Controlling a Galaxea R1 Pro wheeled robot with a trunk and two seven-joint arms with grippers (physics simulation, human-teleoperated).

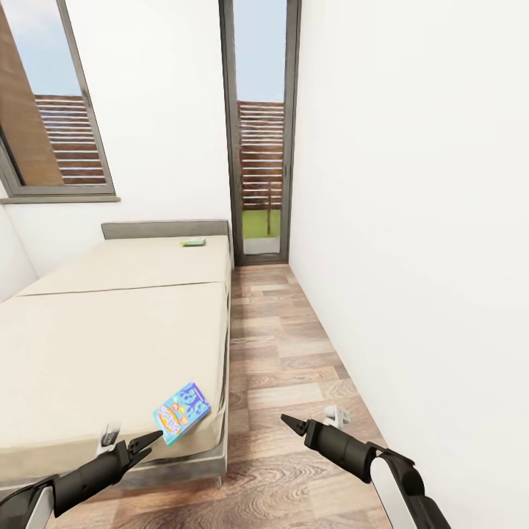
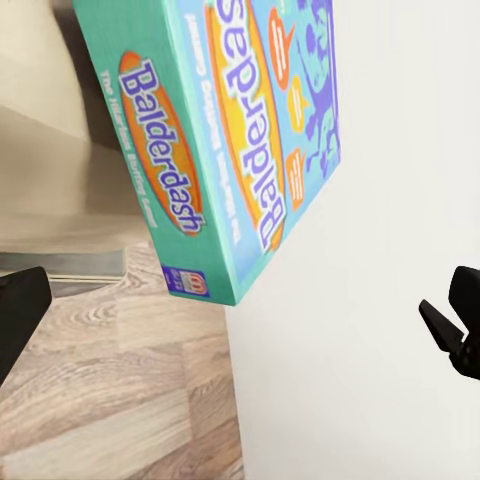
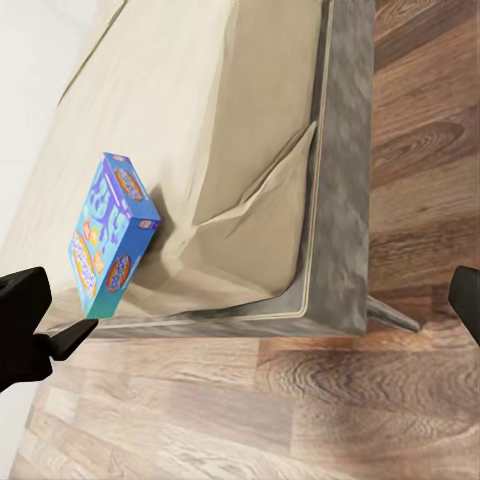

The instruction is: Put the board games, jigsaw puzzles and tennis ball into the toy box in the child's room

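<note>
A: Where's the blue board game (image 1: 182, 411)?

B: Lower centre-left of the head view, lying on the near corner of the bed (image 1: 110, 345), close to the mattress edge beside the wood-plank floor (image 1: 294, 367). The left wrist view shows its lid (image 2: 240, 130) up close, with "Balderdash" printed on top and along the side. The right wrist view also catches it (image 3: 110, 235), at the mattress corner above the dark grey frame (image 3: 340, 200).

A: And the other one?

B: A green board game (image 1: 193, 242) sits far up the bed, near the grey headboard (image 1: 165, 229), in the middle of the frame.

A: What about the left claw (image 1: 139, 446)?

B: Bottom left of the head view, fingertips pointing at the blue box and just short of it, not touching. In its own wrist view the two dark fingers (image 2: 455, 325) stand far apart at either edge, so it is spread and holding nothing.

A: The right claw (image 1: 292, 424)?

B: Lower right-centre, over the floor, well apart from the bed. Its wrist view shows the fingers (image 3: 25, 320) wide at both edges: spread, empty.

A: Surroundings?

B: White walls, a tall dark-framed window (image 1: 261, 132) at top centre, another window (image 1: 51, 103) upper left.
</note>
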